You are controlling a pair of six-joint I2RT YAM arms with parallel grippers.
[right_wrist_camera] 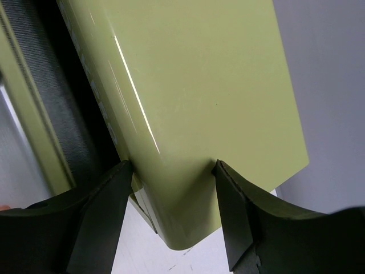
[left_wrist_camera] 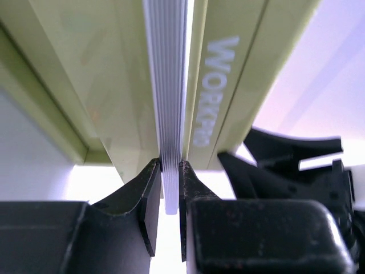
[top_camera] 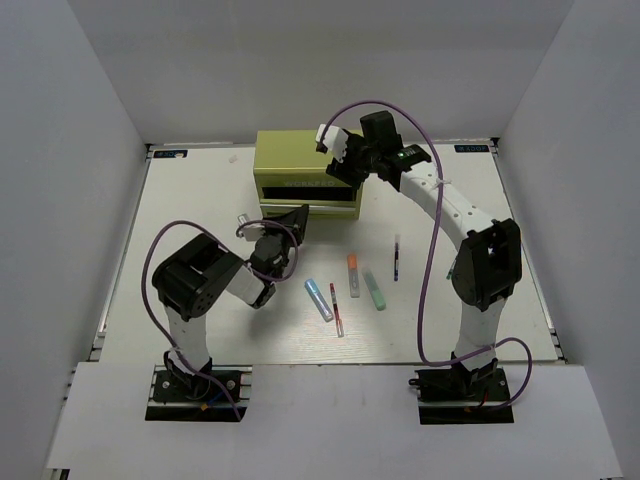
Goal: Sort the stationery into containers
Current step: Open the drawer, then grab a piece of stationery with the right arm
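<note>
Nearest you, the pens (top_camera: 353, 275) lie loose on the table (top_camera: 200, 200): light, stiff, apt to roll, so pinch each mid-barrel. Beyond, your left gripper (left_wrist_camera: 170, 171) clamps the ribbed drawer handle (left_wrist_camera: 168, 85). Farthest, your right gripper (right_wrist_camera: 174, 165) straddles the tool chest (right_wrist_camera: 199, 85) corner, spread wide.

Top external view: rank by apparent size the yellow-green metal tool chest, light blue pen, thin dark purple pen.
1. yellow-green metal tool chest
2. light blue pen
3. thin dark purple pen, similar length but thinner
</note>
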